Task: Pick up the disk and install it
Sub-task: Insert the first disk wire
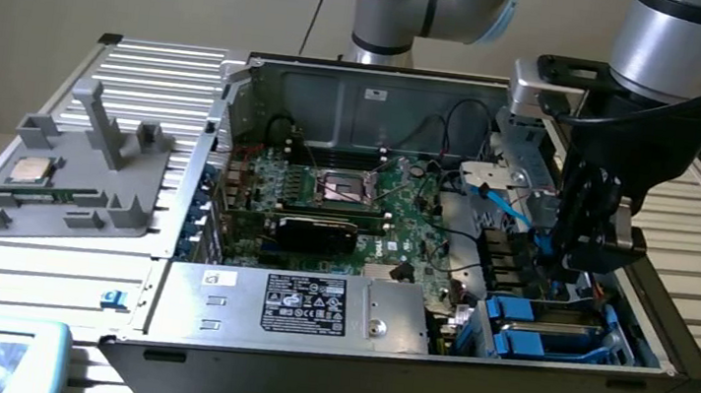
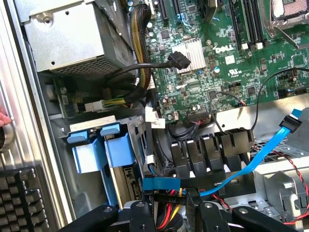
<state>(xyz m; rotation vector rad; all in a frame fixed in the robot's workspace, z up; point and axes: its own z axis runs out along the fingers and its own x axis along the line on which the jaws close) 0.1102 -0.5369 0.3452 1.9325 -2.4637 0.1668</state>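
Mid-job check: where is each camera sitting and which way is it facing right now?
Exterior view: above the open computer case, looking down into it; arm and gripper at the exterior view's right.
Wrist view: on the wrist, facing down into the case; the gripper's black links show.
Both share the motherboard, power supply and blue carriers.

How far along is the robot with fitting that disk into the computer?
Mostly done, it seems. The blue-framed disk already sits in the drive bay at the corner of the open computer case, not on the grey fixture outside. In hand: the gripper hangs just above that bay. Left: I cannot tell whether the disk is fully seated or let go.
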